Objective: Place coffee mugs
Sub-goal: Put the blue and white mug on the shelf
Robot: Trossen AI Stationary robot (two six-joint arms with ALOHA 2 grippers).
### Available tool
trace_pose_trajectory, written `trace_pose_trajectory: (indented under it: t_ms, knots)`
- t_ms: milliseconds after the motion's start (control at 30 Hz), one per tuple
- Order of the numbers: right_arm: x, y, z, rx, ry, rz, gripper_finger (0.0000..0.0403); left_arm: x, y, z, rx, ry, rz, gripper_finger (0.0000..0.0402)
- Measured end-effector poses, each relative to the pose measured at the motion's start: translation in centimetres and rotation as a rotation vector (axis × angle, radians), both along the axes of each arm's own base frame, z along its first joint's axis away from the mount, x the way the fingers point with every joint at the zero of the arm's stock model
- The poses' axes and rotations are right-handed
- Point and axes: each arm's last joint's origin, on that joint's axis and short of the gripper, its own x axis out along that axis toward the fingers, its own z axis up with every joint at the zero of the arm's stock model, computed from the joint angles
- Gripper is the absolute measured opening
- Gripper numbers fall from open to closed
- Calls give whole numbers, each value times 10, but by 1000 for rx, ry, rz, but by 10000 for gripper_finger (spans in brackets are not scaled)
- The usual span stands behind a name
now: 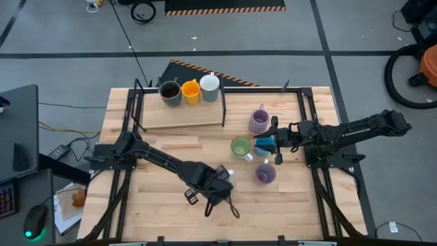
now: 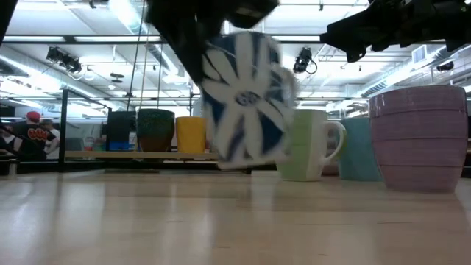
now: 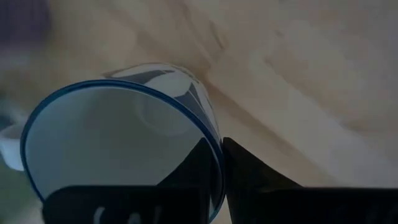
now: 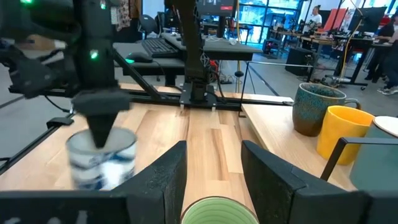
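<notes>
Currently the left gripper point(image 1: 220, 179) is clamped on the rim of a white ceramic mug with blue petal pattern point(image 2: 246, 99), near the table's front centre. Mug wall sits between the fingers point(image 3: 249, 174): one finger inside the mouth, one outside. In the low view the mug hangs clear of the light wooden tabletop point(image 1: 171, 219), long axis tilted slightly off vertical, mouth up.

Right gripper point(image 1: 275, 143) hovers over the table's right half, fingers spread, holding nothing; a green mug point(image 1: 240, 147) lies just ahead of it, teal-blue mug point(image 1: 263, 145) approx. beneath it.

Count: 2 lavender mugs point(image 1: 259, 121) point(image 1: 265, 173), both upright. On the raised wooden board point(image 1: 184, 116) at rear, 3 mugs in a row: dark brown point(image 1: 169, 92), orange point(image 1: 190, 91), white point(image 1: 209, 85). Total 8 mugs.
</notes>
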Motion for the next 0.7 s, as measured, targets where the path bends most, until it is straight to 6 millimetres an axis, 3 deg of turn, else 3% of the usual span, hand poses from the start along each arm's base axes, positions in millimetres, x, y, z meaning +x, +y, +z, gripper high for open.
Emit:
trace_pose_trajectory:
  t_ms: [233,433,700]
  knots:
    - [0,0,0,0,0,0,158,-16,33,33,-60,201,495,27]
    - [0,0,0,0,1,8,158,-45,66,52,-30,218,663,26]
    - [0,0,0,-5,-2,8,158,-109,105,71,21,96,817,26]
